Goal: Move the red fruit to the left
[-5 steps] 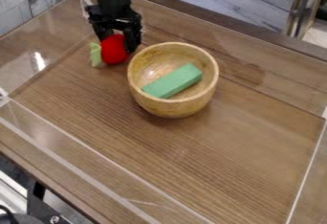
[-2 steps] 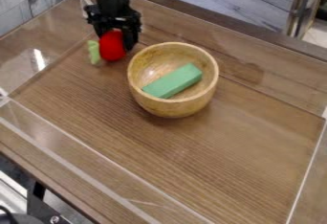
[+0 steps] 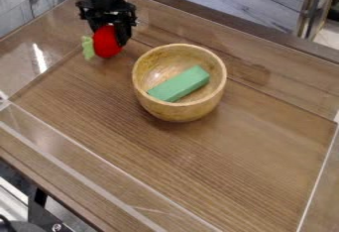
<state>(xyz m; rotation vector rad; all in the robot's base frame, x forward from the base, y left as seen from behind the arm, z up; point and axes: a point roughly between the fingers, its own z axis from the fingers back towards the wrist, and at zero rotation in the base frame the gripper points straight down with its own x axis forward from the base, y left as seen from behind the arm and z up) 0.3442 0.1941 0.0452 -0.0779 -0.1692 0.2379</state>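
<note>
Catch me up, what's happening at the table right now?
The single arm's gripper is down over the red fruit near the table's far left corner, its black fingers on either side of the fruit. Whether it is squeezing or letting go is unclear from this view. The wooden bowl sits apart to the right, with the green block lying inside it, untouched.

arm: only the bottom end shows at the top edge; the rest is cut off
colour: black all over, a bit shiny
wrist part: a thick, blocky black piece above the gripper
gripper [image 3: 107, 30]: black, with short fingers [image 3: 90, 23] coming off a wider black body
finger shape: thick and stubby
cables, screws, markings: too small and dark to tell
</note>
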